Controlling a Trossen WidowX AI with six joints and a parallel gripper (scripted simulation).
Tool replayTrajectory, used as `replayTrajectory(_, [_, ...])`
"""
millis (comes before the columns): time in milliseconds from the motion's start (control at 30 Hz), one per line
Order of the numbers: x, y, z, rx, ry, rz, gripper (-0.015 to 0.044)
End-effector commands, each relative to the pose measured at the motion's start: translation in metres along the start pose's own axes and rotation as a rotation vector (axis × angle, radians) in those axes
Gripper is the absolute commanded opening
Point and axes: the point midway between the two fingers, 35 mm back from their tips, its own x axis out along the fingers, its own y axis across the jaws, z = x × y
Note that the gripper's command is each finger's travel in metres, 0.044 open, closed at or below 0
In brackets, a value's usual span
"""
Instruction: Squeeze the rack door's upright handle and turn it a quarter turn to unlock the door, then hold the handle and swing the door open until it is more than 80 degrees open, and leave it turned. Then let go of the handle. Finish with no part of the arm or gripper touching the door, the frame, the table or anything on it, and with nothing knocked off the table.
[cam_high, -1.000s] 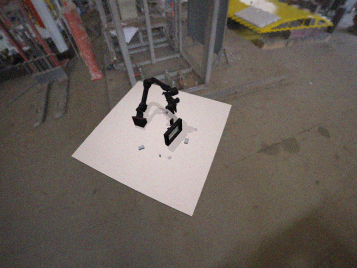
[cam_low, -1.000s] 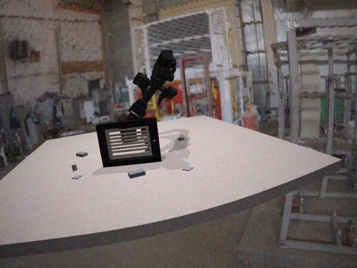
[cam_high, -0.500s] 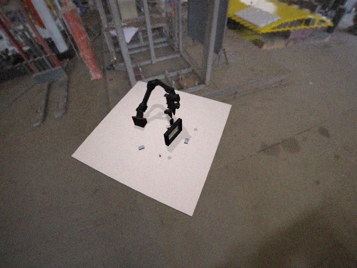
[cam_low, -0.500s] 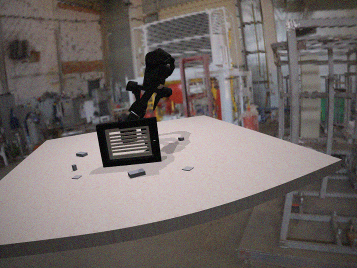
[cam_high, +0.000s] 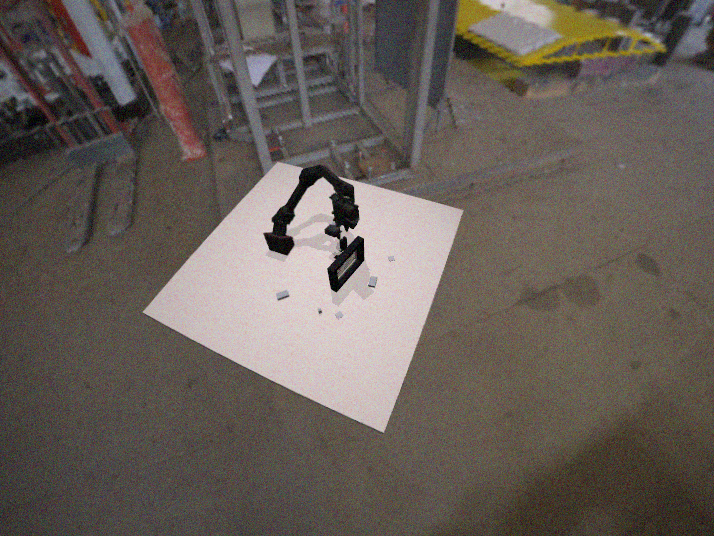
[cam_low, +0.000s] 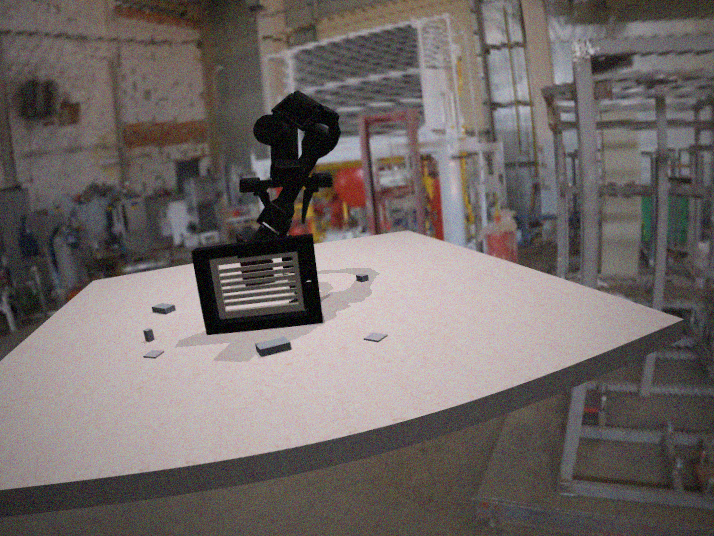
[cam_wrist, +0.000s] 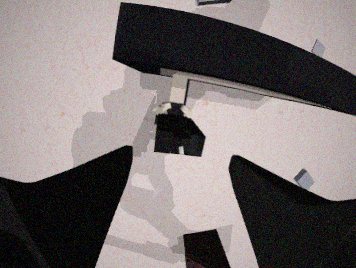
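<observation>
The black rack frame (cam_high: 332, 279) (cam_low: 200, 294) (cam_wrist: 200, 47) stands upright on the table. Its grey slatted door (cam_low: 262, 313) sits in the frame and looks closed. The black handle (cam_high: 343, 243) (cam_wrist: 179, 134) stands out from the door on the arm's side; in the exterior view I cannot make it out behind the frame. My gripper (cam_high: 343, 231) (cam_low: 287, 214) (cam_wrist: 182, 157) is open and points down above the handle. In the wrist view the handle shows just beyond the fingertips, roughly midway between them. Nothing is between the fingers.
Small grey blocks and flat pieces lie around the frame, among them a block (cam_high: 373, 281) (cam_low: 273, 346), a flat piece (cam_high: 391, 258) (cam_low: 376, 336) and another block (cam_high: 282, 294) (cam_low: 163, 308). The arm's base (cam_high: 279, 242) stands behind the handle side of the frame.
</observation>
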Motion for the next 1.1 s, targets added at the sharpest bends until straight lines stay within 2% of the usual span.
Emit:
replayTrajectory(0, [0.002,-0.003,0.000,0.055,0.054,0.063,0.0294])
replayTrajectory(233, [0.003,-0.004,0.000,0.064,0.063,0.072,0.0294])
replayTrajectory(1067, [0.043,-0.001,-0.001,0.056,0.072,0.067,0.0294])
